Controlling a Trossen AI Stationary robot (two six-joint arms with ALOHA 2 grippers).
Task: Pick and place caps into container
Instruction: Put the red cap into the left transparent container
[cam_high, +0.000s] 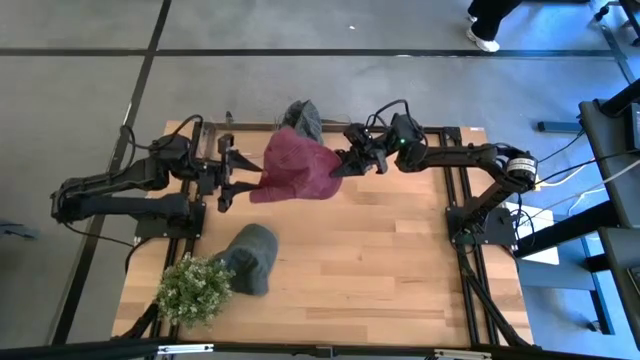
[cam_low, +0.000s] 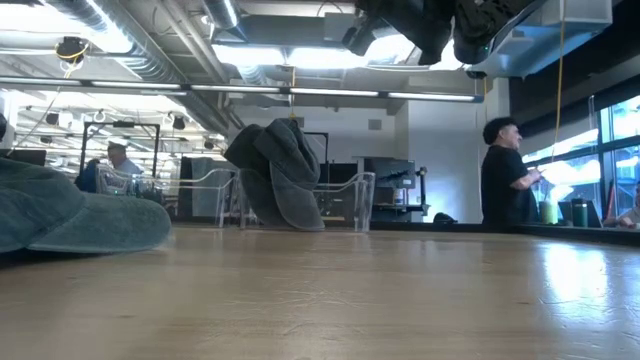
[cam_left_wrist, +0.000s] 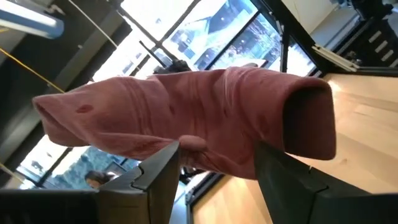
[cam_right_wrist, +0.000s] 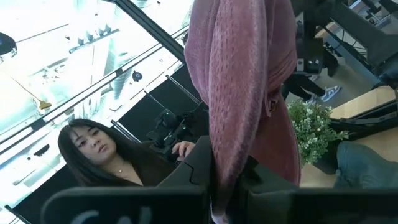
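Observation:
The maroon cap (cam_high: 295, 168) is up in the air over the far half of the table, between my two grippers. My right gripper (cam_high: 340, 165) is shut on its right side. My left gripper (cam_high: 243, 182) is open at its left side, fingers either side of the cap's lower edge (cam_left_wrist: 193, 146). The clear container (cam_low: 350, 180) stands at the far edge with dark grey-green cap cloth (cam_low: 280, 170) leaning up inside it. One more grey-green cap (cam_high: 250, 258) lies on its brim and crown near the left front. The low view does not show the maroon cap. My right gripper (cam_right_wrist: 225, 180) pinches bunched folds of the maroon cap's right-hand side (cam_right_wrist: 233, 146) between its two fingers, coming level from the table's right. The cap is lifted clear of the table. My left gripper: I cannot tell whether its fingers (cam_left_wrist: 163, 174) touch the cloth.
A bushy green plant (cam_high: 195, 290) stands at the near left corner beside the lying cap (cam_low: 60, 215). The bare wood of the table (cam_high: 380, 260) stretches across the middle and right. People stand and sit in the room beyond the far edge.

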